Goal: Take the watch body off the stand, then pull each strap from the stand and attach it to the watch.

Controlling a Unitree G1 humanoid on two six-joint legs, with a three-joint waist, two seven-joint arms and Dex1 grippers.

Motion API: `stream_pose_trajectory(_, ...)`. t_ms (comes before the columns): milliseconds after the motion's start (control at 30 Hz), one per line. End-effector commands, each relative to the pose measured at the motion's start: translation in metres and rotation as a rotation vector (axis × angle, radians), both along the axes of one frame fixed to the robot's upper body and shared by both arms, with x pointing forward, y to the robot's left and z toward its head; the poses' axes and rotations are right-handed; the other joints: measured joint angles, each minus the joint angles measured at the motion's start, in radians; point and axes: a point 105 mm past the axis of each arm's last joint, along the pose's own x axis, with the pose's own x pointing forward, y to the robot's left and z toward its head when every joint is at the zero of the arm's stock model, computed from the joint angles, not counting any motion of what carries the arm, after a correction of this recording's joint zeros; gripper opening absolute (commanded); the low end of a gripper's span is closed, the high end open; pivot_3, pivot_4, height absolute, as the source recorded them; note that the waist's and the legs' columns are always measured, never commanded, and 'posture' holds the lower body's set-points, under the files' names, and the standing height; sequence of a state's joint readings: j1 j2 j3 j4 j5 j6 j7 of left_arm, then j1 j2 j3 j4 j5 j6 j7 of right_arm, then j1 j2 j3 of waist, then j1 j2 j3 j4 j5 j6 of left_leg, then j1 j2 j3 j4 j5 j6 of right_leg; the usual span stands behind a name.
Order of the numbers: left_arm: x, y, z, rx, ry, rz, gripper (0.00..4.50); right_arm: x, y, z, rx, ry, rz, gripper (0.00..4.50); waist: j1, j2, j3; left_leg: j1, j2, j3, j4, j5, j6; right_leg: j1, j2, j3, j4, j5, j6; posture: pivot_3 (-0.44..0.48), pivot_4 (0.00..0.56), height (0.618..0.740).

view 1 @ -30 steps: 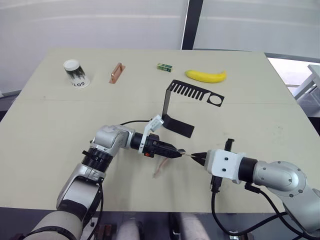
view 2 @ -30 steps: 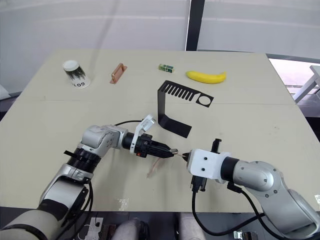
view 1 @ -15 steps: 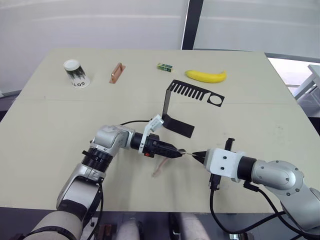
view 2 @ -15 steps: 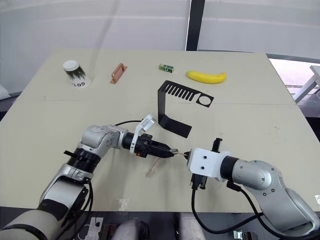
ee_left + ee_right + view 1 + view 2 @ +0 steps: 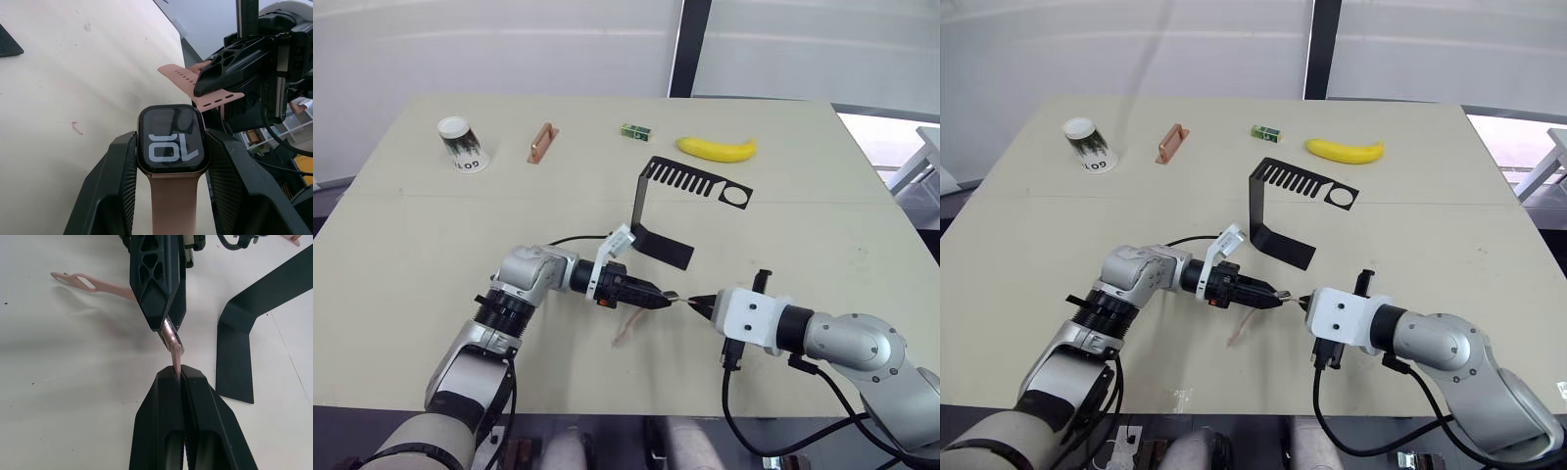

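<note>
Your left gripper (image 5: 658,296) is clamped on the watch body (image 5: 170,139), L forearm stretched low over the table (image 5: 411,245), pointing toward the R arm, just in front of the stand (image 5: 677,196). One strap (image 5: 172,203) is already on the watch & hangs down toward the table in front of the stand's base. Your right gripper (image 5: 702,305) is pinched tight on the second strap (image 5: 195,85), holed end out, R forearm lying near-flat, tips aimed back at the L gripper. Both grippers meet tip to tip, strap end touching the watch body edge. Beyond the stand: banana (image 5: 716,148), green box (image 5: 634,130), copper bar (image 5: 541,142), paper cup (image 5: 462,144)
</note>
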State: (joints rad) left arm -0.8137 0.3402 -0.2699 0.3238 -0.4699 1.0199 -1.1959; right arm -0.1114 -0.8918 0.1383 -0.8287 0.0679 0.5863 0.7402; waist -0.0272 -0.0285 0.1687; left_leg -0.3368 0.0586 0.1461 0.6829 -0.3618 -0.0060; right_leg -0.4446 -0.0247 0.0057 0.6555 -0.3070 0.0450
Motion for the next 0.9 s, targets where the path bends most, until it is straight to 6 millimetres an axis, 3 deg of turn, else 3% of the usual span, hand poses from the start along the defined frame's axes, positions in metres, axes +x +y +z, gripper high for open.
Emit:
stream_pose_trajectory(33, -0.002, -0.005, 0.018, -0.063, -0.033, -0.022, 1.6, -0.001, 0.002, 0.007, -0.012, -0.051, 0.017, 0.0, 0.0, 0.0, 0.0, 0.0, 0.0, 0.0, 0.0, 0.0, 0.0, 0.0, 0.0, 0.0, 0.0, 0.0, 0.0, 0.0, 0.15, 0.74)
stream_pose_trajectory(900, -0.008, -0.019, 0.022, -0.088, -0.013, -0.02, 1.6, 0.007, 0.005, 0.01, -0.046, -0.104, 0.005, 0.0, 0.0, 0.0, 0.0, 0.0, 0.0, 0.0, 0.0, 0.0, 0.0, 0.0, 0.0, 0.0, 0.0, 0.0, 0.0, 0.0, 0.15, 0.74)
